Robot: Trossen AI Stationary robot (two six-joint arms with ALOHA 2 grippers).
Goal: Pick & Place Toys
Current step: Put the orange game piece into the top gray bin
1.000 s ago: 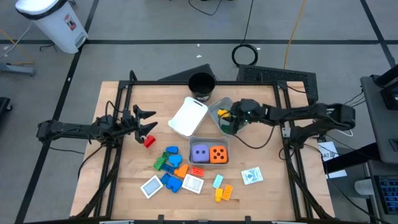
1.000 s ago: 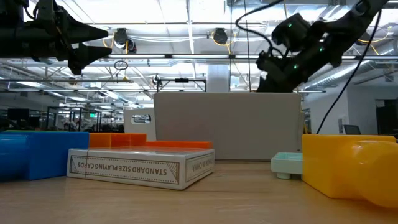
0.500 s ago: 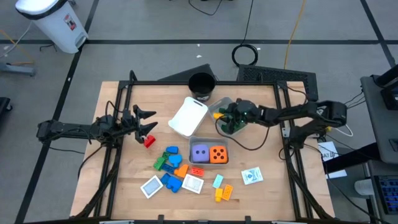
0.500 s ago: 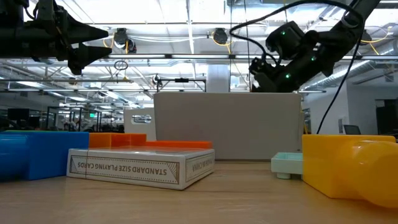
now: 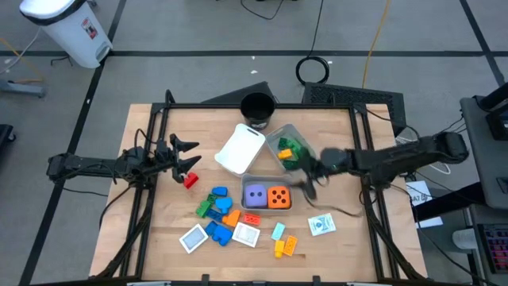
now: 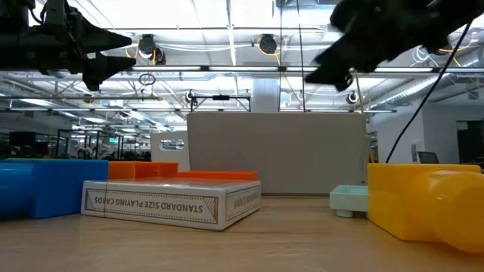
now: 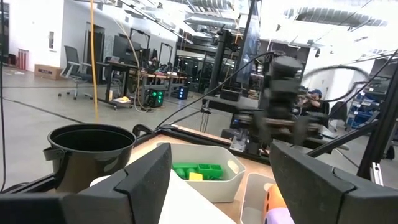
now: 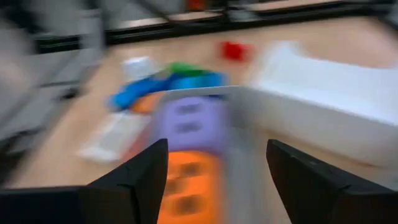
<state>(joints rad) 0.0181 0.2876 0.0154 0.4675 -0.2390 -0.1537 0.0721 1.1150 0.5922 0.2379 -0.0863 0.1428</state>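
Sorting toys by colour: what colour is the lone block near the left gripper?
Red, clearest in the high view.

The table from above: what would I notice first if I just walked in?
Probably the bright heap of small blocks scattered on the wooden table near its front edge. Just behind them, a purple die and an orange die sit side by side in a clear tray. The right gripper hangs open beside that tray.

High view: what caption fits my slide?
Right gripper open beside the tray of green blocks; left gripper waits open.
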